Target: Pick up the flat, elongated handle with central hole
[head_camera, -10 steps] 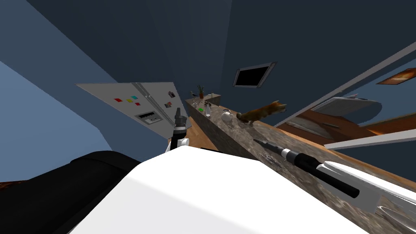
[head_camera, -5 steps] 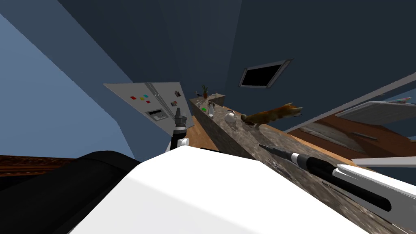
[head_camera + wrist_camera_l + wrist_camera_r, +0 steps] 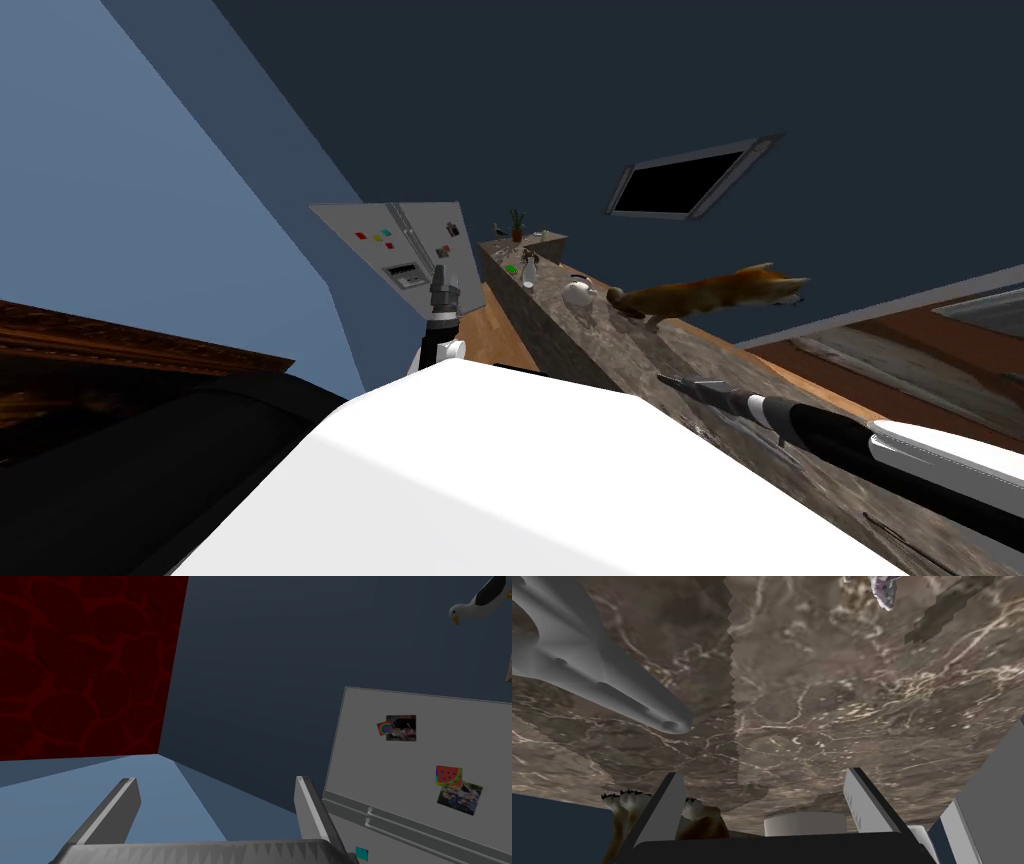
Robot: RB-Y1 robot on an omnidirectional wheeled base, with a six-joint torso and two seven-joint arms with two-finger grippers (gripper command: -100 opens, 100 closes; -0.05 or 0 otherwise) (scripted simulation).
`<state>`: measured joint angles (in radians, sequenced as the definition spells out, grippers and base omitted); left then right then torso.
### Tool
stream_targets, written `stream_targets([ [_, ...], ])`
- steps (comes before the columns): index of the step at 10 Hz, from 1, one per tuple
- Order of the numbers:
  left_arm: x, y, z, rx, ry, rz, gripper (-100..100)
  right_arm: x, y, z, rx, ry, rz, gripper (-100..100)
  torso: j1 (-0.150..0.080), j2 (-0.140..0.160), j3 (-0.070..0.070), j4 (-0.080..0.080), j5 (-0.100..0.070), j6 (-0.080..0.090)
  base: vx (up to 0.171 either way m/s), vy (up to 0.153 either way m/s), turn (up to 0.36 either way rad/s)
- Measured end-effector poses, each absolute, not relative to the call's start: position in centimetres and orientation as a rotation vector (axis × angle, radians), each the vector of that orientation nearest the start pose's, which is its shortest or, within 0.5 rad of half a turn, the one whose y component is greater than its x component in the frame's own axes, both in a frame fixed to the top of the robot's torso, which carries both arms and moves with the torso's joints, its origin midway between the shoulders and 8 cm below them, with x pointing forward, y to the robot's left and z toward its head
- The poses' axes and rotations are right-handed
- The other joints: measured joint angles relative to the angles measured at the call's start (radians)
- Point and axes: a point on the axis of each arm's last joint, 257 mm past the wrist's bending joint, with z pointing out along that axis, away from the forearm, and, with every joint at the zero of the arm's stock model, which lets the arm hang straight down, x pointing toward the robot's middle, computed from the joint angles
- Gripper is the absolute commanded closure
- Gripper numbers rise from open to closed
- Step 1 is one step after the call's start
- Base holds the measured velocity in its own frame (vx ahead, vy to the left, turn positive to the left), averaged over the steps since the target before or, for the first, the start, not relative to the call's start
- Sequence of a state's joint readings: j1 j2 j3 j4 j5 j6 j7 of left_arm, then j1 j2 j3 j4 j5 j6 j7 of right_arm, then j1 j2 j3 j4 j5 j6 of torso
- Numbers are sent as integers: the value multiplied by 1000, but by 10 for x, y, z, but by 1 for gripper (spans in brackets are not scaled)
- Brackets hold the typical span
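Right over the brown marble counter (image 3: 822, 701), your right gripper (image 3: 763, 772) is hovering with its fingers standing wide apart and nothing between them. The handle (image 3: 597, 676), a flat grey bar with small holes along it and one at its rounded end, is showing against the marble just off to one side of that gripper, out beyond one finger and clear of both. Down by the base of the fingers, a white cylinder (image 3: 804, 823) and a set of clawed paws (image 3: 619, 801) are peeking in at the counter's edge. From the head camera, your right arm is stretching out across the counter. Farther along, an orange animal (image 3: 710, 293) is standing on top with a white teapot (image 3: 578, 291) near it, then a small bottle (image 3: 529, 272) and a potted plant (image 3: 517, 224) at the far end. Your left gripper (image 3: 441, 283) is pointing up in front of the grey fridge (image 3: 400, 245), fingers spread and holding nothing.
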<state>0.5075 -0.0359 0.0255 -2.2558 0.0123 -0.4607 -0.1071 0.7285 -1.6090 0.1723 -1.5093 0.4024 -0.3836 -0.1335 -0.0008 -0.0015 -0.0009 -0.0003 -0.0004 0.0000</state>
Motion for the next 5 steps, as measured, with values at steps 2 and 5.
stream_targets([
  [2, 352, 297, 4, -703, 650, -1166, 0, 216, -601, -319, -312, 2664, -25, -100, -1, 0, 0, 0, 0, 1, -2, -24, 196],
  [5, 352, 297, 4, -703, 650, -1166, 0, 186, -614, -326, -346, 2733, -53, -100, 1, 1, 0, 0, 0, 1, 18, -9, 170],
])
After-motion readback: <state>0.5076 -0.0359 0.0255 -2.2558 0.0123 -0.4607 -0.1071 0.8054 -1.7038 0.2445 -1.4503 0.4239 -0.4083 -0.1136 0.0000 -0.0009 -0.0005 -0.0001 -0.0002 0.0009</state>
